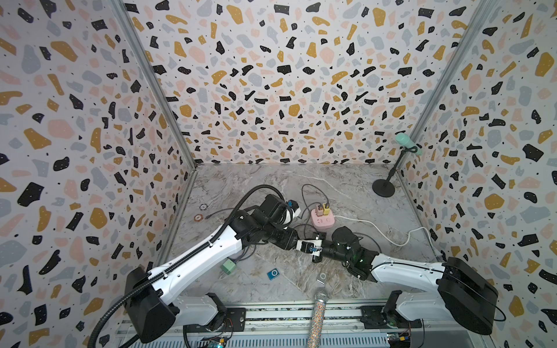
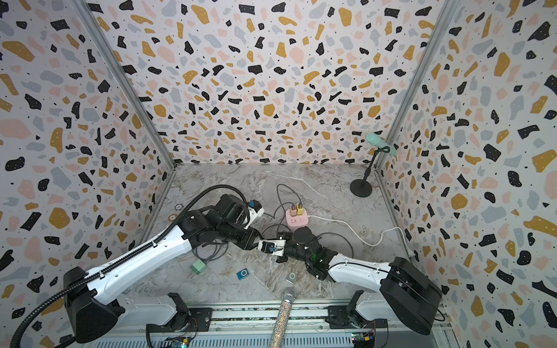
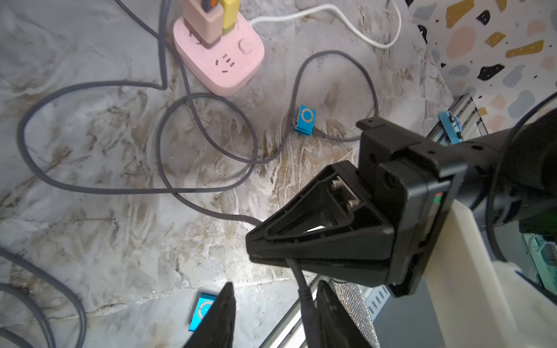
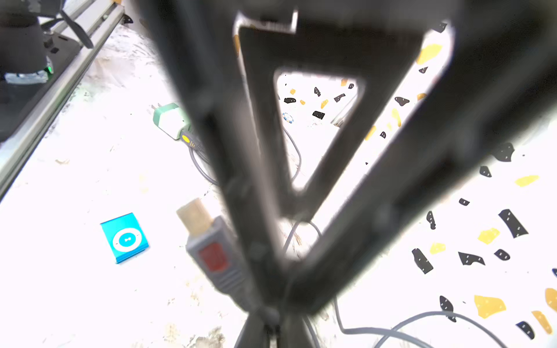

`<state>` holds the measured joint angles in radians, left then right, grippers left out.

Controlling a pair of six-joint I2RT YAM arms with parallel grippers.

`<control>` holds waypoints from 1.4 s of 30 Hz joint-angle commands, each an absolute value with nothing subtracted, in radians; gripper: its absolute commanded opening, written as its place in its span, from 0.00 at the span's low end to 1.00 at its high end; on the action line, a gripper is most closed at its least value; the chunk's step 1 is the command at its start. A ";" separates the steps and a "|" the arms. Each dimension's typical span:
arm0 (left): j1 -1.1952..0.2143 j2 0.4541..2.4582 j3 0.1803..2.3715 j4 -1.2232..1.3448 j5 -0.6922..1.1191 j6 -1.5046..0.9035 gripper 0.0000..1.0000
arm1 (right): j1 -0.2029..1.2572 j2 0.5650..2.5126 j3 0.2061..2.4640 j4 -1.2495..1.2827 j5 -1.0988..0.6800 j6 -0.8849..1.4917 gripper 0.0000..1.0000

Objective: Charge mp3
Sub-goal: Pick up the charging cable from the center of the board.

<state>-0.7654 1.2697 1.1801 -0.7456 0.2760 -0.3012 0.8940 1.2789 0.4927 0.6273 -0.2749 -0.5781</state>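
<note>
Around the plug (image 4: 208, 241), the jaws were a dark blur and the desk (image 4: 75, 286) glared white; the frame's edge cut a cable (image 4: 437, 313) near it.

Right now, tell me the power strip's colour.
The power strip is pink; left wrist view.

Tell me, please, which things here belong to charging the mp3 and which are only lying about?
For the job: loose blue mp3 player, silver mp3 player, grey USB cable in the shut right gripper, open left gripper, green charger, pink power strip.
Lying about: glitter microphone, mint microphone on its stand, two poker chips.
</note>
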 commanded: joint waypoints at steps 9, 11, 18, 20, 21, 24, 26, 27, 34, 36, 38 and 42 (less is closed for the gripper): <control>-0.728 1.159 1.160 -0.718 0.243 -0.254 0.43 | 0.834 1.268 0.640 0.431 -0.289 -0.491 0.00; -0.729 1.158 1.152 -0.710 0.266 -0.253 0.43 | 0.835 1.269 0.666 0.403 -0.256 -0.470 0.00; -0.728 1.158 1.103 -0.582 0.349 -0.308 0.41 | 0.836 1.275 0.691 0.372 -0.156 -0.459 0.00; -0.728 1.159 1.091 -0.545 0.375 -0.320 0.40 | 0.836 1.285 0.704 0.352 -0.140 -0.457 0.00; -0.729 1.160 1.087 -0.529 0.380 -0.326 0.40 | 0.838 1.291 0.711 0.344 -0.128 -0.457 0.00; -0.728 1.169 1.083 -0.503 0.399 -0.332 0.40 | 0.848 1.302 0.724 0.326 -0.094 -0.459 0.00; -0.727 1.182 1.083 -0.503 0.393 -0.331 0.40 | 0.853 1.304 0.729 0.324 -0.088 -0.453 0.00; -0.728 1.189 1.083 -0.503 0.387 -0.331 0.40 | 0.854 1.305 0.731 0.325 -0.087 -0.451 0.00; -0.713 1.216 1.088 -0.502 0.354 -0.331 0.38 | 0.871 1.295 0.735 0.325 -0.076 -0.456 0.00; -0.695 1.215 1.087 -0.497 0.358 -0.336 0.37 | 0.871 1.291 0.732 0.324 -0.066 -0.459 0.00; -0.676 1.210 1.080 -0.487 0.373 -0.345 0.37 | 0.871 1.287 0.729 0.321 -0.063 -0.460 0.00; -0.657 1.208 1.075 -0.474 0.400 -0.348 0.36 | 0.873 1.284 0.729 0.318 -0.059 -0.456 0.00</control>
<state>-0.6712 1.2140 1.0847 -0.5293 0.3733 -0.3367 0.8627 1.3079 0.6960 0.3248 -0.0601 -0.4618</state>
